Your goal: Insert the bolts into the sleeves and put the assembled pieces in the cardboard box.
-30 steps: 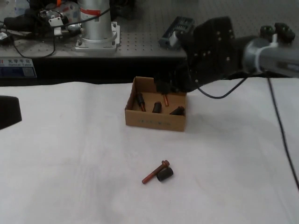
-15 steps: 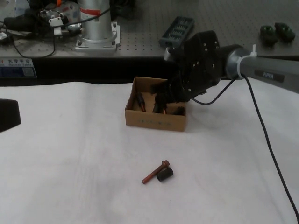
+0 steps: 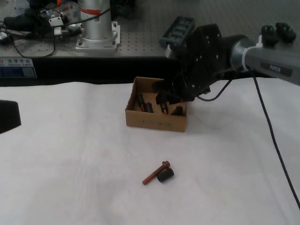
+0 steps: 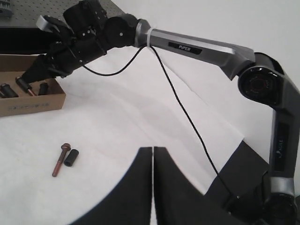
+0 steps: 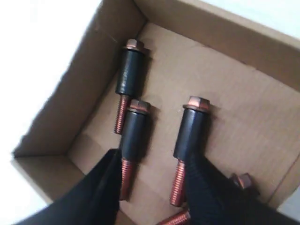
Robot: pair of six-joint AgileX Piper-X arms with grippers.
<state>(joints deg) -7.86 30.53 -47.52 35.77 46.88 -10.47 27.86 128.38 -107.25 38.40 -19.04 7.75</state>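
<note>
**Right arm back up off box, piece left inside**

Since 0.5 s ago the right arm has lifted a little from its dip into the box (image 3: 157, 123). The copper bolt that hung under its gripper 1 s ago now lies in the box. The loose parts on the cloth (image 3: 70, 164) haven't shifted.

Counts:
- 1 loose bolt (image 3: 154, 172) and 1 loose sleeve (image 3: 165, 175), just beside each other on the cloth, near the front and well apart from the box.
- In the box: 3 assembled pieces (image 5: 133, 131) lying flat in full view, each with the sleeve up against the bolt head. A 4th bolt (image 5: 243, 180) sits in the corner, mostly hidden behind a finger.

Arms:
- The right arm comes in from the right, with the wrist tipped down over the box's back rim.
- Right gripper (image 5: 154, 159) is spread and pinching nothing. The threaded ends of two pieces lie between its fingers.
- Left gripper (image 4: 153, 150) has its fingers pressed together with nothing held. It's low over the cloth, well away from the box.
</note>
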